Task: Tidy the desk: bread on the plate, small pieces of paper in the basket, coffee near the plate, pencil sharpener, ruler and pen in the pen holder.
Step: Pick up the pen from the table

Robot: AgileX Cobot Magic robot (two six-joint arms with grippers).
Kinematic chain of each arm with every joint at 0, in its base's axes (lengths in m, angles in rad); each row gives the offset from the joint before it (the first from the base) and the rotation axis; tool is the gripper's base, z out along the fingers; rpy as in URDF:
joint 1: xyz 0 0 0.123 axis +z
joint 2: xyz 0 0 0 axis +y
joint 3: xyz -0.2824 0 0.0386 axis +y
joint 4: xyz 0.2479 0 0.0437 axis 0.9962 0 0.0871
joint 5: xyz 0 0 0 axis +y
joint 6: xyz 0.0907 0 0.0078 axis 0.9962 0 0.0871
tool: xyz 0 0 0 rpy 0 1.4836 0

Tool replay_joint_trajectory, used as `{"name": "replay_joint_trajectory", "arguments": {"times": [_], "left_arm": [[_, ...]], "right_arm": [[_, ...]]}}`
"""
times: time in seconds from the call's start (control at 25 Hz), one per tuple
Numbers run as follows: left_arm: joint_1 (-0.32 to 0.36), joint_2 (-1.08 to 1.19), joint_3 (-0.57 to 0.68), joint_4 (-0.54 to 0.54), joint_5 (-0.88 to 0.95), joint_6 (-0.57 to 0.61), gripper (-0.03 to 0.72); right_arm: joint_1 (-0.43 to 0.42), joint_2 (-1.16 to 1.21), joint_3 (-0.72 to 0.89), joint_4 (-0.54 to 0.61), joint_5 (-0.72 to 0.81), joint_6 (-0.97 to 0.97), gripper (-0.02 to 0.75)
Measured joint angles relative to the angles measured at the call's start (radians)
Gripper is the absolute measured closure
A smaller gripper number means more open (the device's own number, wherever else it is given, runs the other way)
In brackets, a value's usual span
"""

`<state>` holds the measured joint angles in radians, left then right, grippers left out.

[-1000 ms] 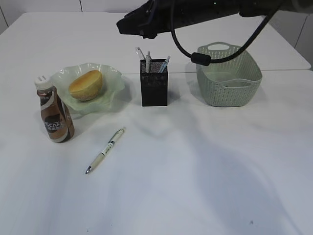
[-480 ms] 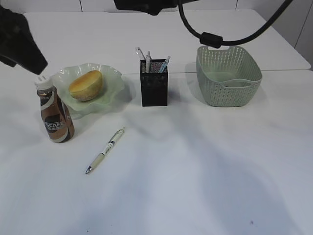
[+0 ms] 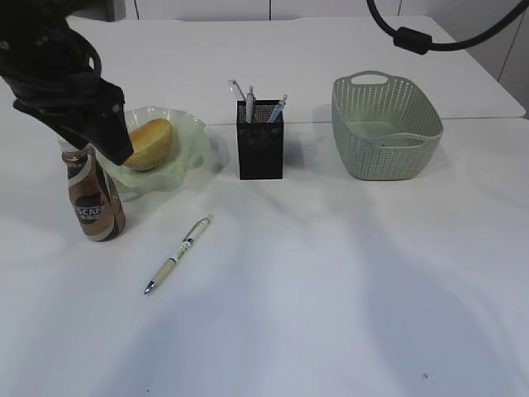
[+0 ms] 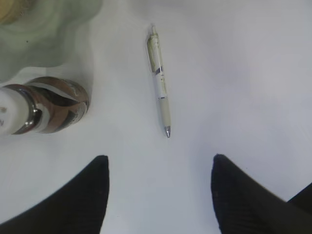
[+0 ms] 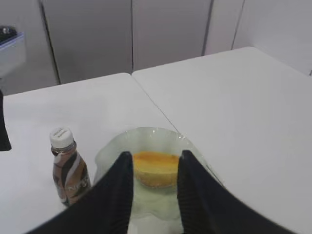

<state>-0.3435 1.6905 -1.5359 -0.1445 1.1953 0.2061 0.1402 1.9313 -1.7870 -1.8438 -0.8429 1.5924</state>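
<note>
Now my left hand (image 4: 158,187) hung released, pen (image 4: 159,86) just ahead on the surface — light, stiff, slippery, I judged — best pinched mid-barrel; right hand (image 5: 153,187) also held nothing.

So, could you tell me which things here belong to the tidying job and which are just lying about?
Task things:
- bread on plate
- coffee
- pen, loose on desk
- pen holder
- basket

Lying about:
- nothing visible
</note>
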Motion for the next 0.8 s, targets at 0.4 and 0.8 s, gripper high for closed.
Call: {"name": "replay_joint_trajectory", "arguments": {"times": [0.4, 0.8], "left_arm": [[-0.038, 0.199, 0.000, 0.050, -0.068, 0.004, 0.222], [-0.098, 0.329, -0.068, 0.079, -0.125, 0.024, 0.222]], "right_arm": [[-0.024, 0.000, 0.000, 0.000, -0.001, 0.010, 0.465], [-0.026, 0.000, 0.000, 0.000, 0.012, 0.010, 0.464]]}}
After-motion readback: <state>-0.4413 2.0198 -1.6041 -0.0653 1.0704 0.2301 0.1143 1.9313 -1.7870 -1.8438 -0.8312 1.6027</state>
